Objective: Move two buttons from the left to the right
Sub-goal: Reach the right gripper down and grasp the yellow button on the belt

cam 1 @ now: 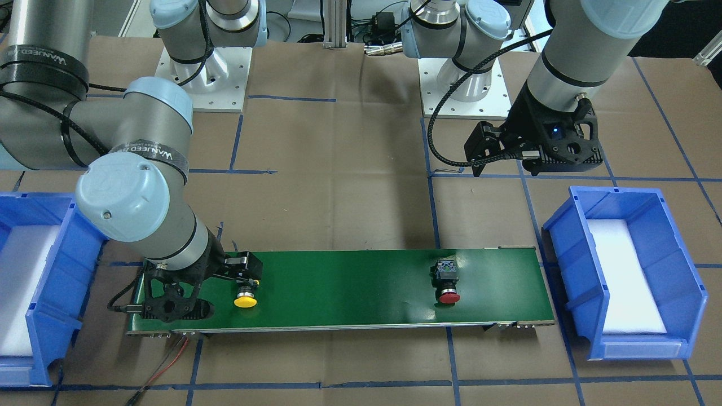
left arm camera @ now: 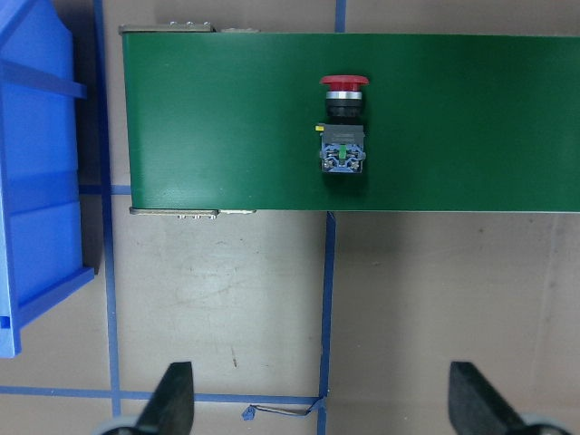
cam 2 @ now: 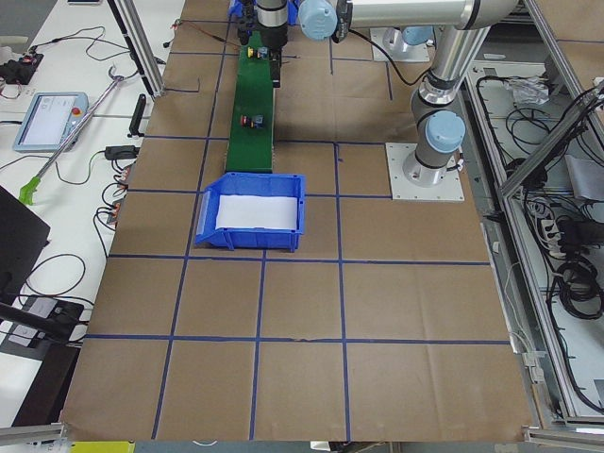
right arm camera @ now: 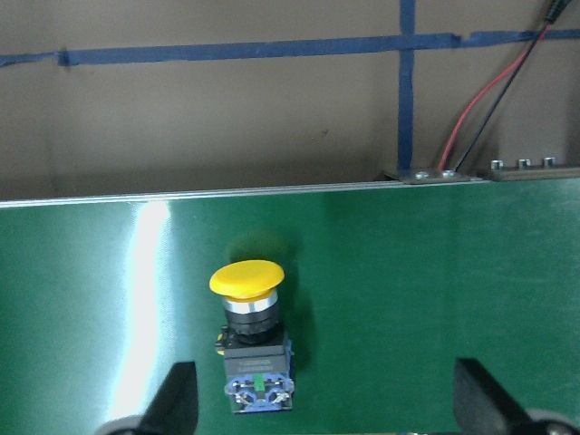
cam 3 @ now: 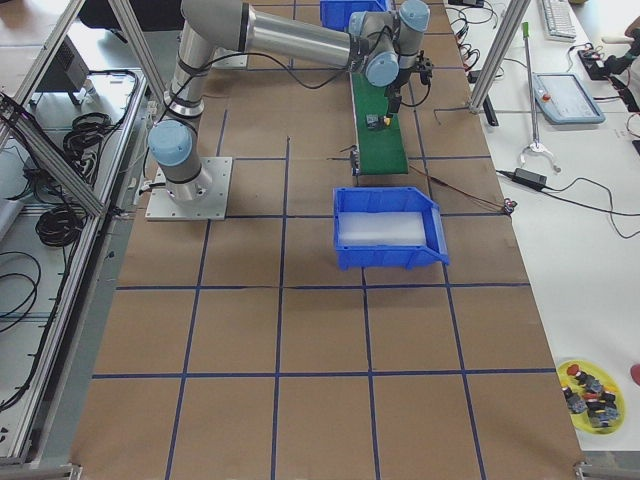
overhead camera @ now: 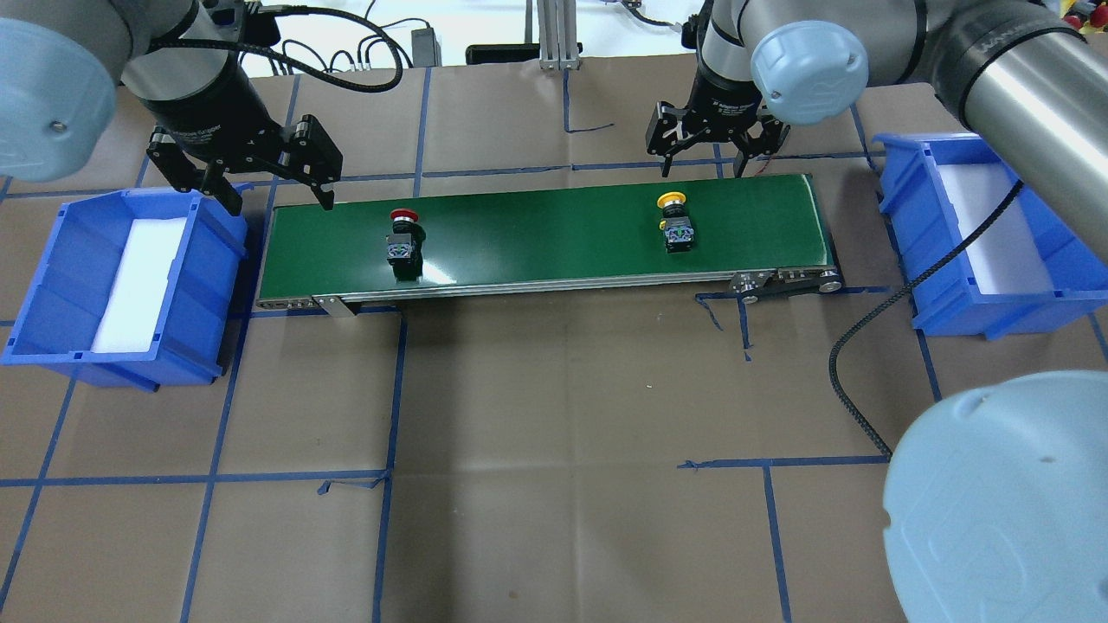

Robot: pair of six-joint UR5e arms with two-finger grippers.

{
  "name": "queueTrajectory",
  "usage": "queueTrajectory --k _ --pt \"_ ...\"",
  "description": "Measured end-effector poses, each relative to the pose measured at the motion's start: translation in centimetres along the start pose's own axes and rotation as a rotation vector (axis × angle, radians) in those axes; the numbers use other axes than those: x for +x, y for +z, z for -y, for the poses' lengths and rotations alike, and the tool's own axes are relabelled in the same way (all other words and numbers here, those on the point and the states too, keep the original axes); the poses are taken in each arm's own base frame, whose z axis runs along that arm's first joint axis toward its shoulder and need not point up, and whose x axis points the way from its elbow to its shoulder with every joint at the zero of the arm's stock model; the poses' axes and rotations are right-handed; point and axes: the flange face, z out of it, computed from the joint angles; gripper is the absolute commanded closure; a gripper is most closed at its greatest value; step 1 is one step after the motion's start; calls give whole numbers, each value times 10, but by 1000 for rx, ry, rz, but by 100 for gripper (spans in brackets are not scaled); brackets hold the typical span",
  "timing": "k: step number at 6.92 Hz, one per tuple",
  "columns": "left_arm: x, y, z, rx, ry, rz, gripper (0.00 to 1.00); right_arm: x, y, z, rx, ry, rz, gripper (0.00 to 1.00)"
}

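At the left edge of the desk [overhead camera: 554, 433] stands the left bin [overhead camera: 52, 285], blue, with a white pad on its floor. Next to it my left pincer [left arm camera: 322, 399] hangs above the brown paper, on my side of the green belt [overhead camera: 554, 234] and close to the belt's left end. Its fingers [left arm camera: 172, 403] are spread wide and nothing is between them.

The belt lies along the desk, between the two bins. Toward its left end lies the red button [overhead camera: 403, 238]. It is on its side, with the black body toward me and the red cap toward the far edge of the desk. My left pincer does not touch it.

Toward the right end of the belt lies the yellow button [right arm camera: 252, 344], also on its side, with the cap toward the far edge. My right pincer [right arm camera: 326, 403] is over the belt at this place. Its fingers are wide apart, both still well above the button. The button is nearer to one finger, but I see a gap to both, so I hold nothing.

At the right edge of the desk stands the right bin [overhead camera: 900, 216], blue, with a white pad inside. Neither button is in it.
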Motion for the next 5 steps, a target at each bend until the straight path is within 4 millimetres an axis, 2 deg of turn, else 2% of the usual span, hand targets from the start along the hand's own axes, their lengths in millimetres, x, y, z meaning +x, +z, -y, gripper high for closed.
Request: queueTrajectory --k 3,5 --pt "0 1 0 -2 0 -2 0 3 35 -10 -64 -1 -8 0" --pt "0 1 0 -1 0 -3 0 10 53 -4 -56 -7 -57 1"
